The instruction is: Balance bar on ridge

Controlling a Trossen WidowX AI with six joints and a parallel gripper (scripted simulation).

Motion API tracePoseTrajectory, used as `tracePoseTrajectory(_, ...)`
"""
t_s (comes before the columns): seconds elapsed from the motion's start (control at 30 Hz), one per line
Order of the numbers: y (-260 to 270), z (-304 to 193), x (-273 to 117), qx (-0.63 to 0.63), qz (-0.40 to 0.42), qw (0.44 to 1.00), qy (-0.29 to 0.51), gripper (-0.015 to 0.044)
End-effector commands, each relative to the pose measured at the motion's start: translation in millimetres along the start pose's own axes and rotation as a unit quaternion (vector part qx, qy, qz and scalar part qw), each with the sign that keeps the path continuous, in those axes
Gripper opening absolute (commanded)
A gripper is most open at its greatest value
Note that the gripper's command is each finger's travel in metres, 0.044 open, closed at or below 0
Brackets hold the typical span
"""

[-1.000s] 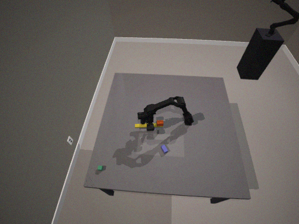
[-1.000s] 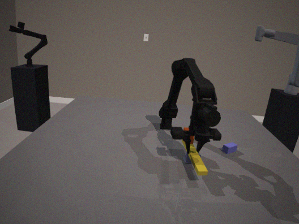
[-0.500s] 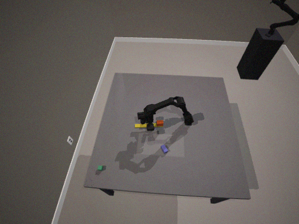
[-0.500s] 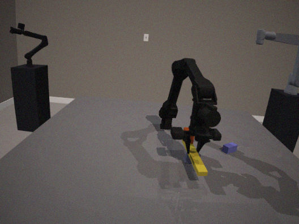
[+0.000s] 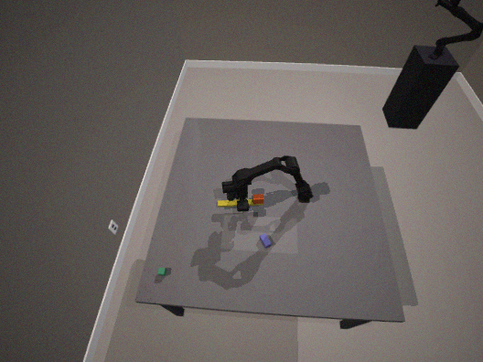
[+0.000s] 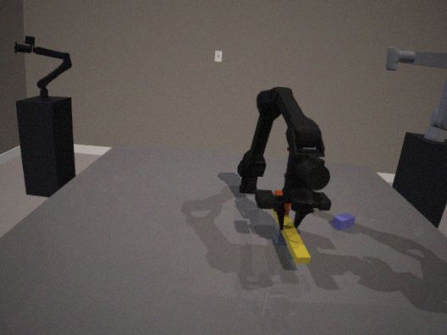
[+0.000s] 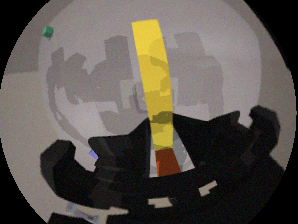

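Observation:
The yellow bar (image 5: 224,203) (image 6: 298,249) (image 7: 152,65) has an orange-red block (image 5: 258,199) (image 7: 168,162) at its end nearer the arm's base. My gripper (image 6: 290,229) (image 7: 160,117) points down and is shut on the bar, between the block and the bar's free end. The bar's shadow lies apart from its free end, so that end is above the table. A small bluish piece, seemingly the ridge (image 6: 279,238), shows just beside and below the bar at my fingers. Most of it is hidden, and I cannot tell whether the bar touches it.
A purple-blue block (image 5: 265,240) (image 6: 343,222) (image 7: 93,154) lies on the table (image 5: 329,274) (image 6: 127,190) to one side of the bar. A small green cube (image 5: 162,271) (image 7: 48,31) is near a table corner. Other arms on dark pedestals stand beyond the table.

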State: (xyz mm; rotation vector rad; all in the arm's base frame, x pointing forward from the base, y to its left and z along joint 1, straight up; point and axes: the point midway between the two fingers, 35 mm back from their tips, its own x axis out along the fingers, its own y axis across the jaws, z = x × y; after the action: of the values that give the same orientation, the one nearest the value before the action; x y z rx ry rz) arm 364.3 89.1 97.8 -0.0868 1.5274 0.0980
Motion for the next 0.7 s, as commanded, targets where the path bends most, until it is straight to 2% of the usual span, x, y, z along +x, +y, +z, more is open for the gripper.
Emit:
tracePoseTrajectory(0.0,-0.1,-0.1,0.2,0.000,0.000,1.000,0.000,0.0000)
tracePoseTrajectory(0.47,-0.1,-0.1,0.2,0.000,0.000,1.000,0.000,0.0000)
tracePoseTrajectory(0.67,-0.1,-0.1,0.2,0.000,0.000,1.000,0.000,0.0157)
